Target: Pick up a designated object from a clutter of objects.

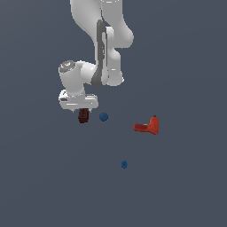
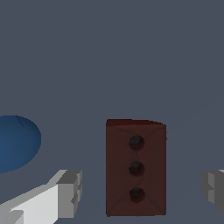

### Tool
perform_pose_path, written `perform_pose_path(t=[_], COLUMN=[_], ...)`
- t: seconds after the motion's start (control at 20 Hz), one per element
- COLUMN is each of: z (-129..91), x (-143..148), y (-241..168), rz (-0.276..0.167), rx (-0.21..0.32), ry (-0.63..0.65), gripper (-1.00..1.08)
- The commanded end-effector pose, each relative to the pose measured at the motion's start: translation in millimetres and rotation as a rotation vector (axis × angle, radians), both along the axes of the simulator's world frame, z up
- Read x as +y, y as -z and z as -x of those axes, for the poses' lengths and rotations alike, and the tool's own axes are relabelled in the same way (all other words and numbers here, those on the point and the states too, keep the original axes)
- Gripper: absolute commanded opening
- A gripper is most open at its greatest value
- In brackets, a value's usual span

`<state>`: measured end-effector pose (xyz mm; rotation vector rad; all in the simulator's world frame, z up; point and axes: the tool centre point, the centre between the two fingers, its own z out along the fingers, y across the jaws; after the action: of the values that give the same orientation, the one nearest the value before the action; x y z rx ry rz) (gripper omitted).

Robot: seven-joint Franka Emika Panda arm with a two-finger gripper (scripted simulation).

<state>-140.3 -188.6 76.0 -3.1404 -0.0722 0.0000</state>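
Wrist view: brown block (image 2: pixel 135 167) lengthwise between parted fingers (image 2: pixel 70 192).

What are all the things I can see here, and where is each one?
Brown block: one, dark reddish-brown, three dark holes, between the gripper fingers.
Larger blue ball: one, just beside the block on the exterior view's right.
Smaller blue ball: one, alone, lower in the exterior view.
Drill-shaped item: one, orange-red, toward the exterior view's right.
Floor: dark grey-blue.
Robot arm: one, white.
Gripper: one, open around the block, not touching it.
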Motion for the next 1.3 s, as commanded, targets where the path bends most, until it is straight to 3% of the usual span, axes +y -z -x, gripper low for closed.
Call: perform_pose_path(t=[0.0,0.75,0.8,1.25], z=[0.4,1.9,1.9,1.9], x=[0.1,-0.1,-0.1,-0.1], y=[4.2,45.8,45.8,45.8], rz=[0.000,0.000,0.000,0.000], rx=[0.000,0.000,0.000,0.000], ry=[0.000,0.000,0.000,0.000], gripper=[1.00,1.00,-1.00,-1.00])
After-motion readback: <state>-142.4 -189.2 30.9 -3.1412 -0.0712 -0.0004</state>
